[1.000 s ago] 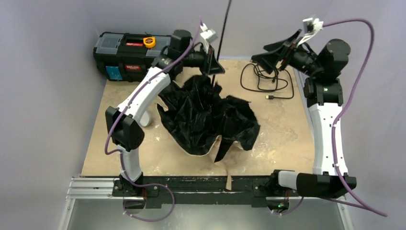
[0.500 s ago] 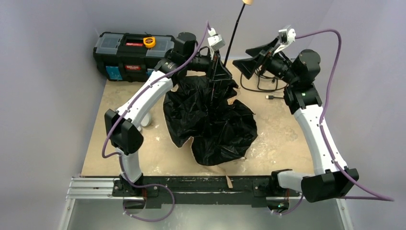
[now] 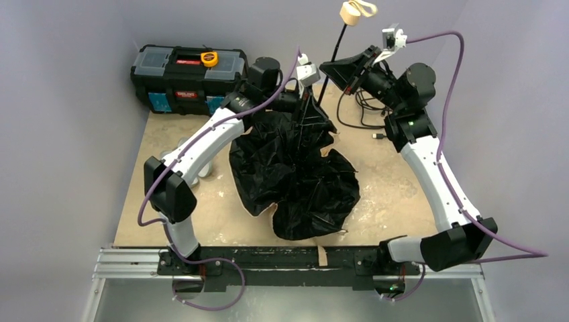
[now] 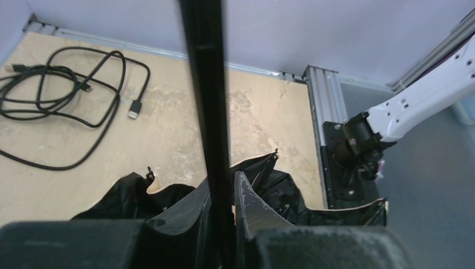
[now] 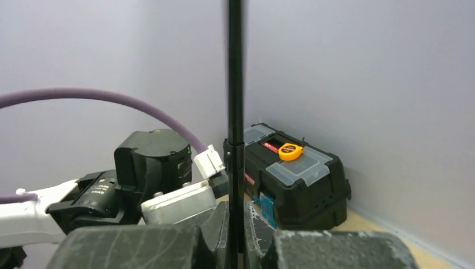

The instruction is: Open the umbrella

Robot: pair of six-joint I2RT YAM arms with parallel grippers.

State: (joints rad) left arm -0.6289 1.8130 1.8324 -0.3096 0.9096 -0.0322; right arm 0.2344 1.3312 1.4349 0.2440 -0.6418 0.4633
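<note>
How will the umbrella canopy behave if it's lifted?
Probably floppy and light: the canopy lies crumpled in loose folds, so it would likely sag. Its thin shaft looks stiff, running straight up to the knob handle.

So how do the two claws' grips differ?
The left claw grips the umbrella shaft low, by the black fabric; the right claw grips higher, nearer the knob. The left claw sits on the toolbox side, the right claw on the cable side. Both pinch that shaft.

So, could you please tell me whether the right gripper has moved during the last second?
Yes. The right gripper has swung left, closer to the toolbox, and now closes on the shaft of the umbrella.
</note>
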